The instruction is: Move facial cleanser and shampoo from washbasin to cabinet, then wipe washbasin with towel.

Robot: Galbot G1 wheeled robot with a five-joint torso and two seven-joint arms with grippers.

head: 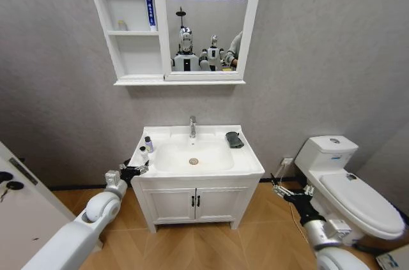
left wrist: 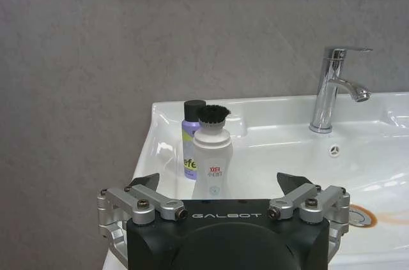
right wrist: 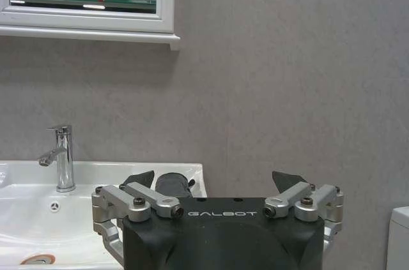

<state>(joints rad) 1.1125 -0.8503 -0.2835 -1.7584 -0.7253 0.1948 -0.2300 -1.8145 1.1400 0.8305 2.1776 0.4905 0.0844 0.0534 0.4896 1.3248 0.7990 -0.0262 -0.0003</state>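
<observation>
On the washbasin's (head: pixel 246 155) left rim stand a purple bottle with a black cap (head: pixel 148 144) (left wrist: pixel 190 142) and a white bottle with a black brush-like top (head: pixel 144 155) (left wrist: pixel 211 161). I cannot tell which is the facial cleanser and which the shampoo. My left gripper (head: pixel 134 171) (left wrist: pixel 219 184) is open just off the basin's left edge, facing the white bottle. The dark towel (head: pixel 234 140) (right wrist: pixel 172 184) lies on the right rim. My right gripper (head: pixel 287 192) (right wrist: pixel 214 180) hangs open beside the basin's right side. The cabinet (head: pixel 105 8) hangs above.
A blue tube (head: pixel 149 7) and a small pale jar (head: pixel 122 25) stand on the cabinet shelves. The chrome tap (head: pixel 192 127) rises behind the bowl. A toilet (head: pixel 348 187) is close to my right arm. A two-door cupboard (head: pixel 195 203) sits under the basin.
</observation>
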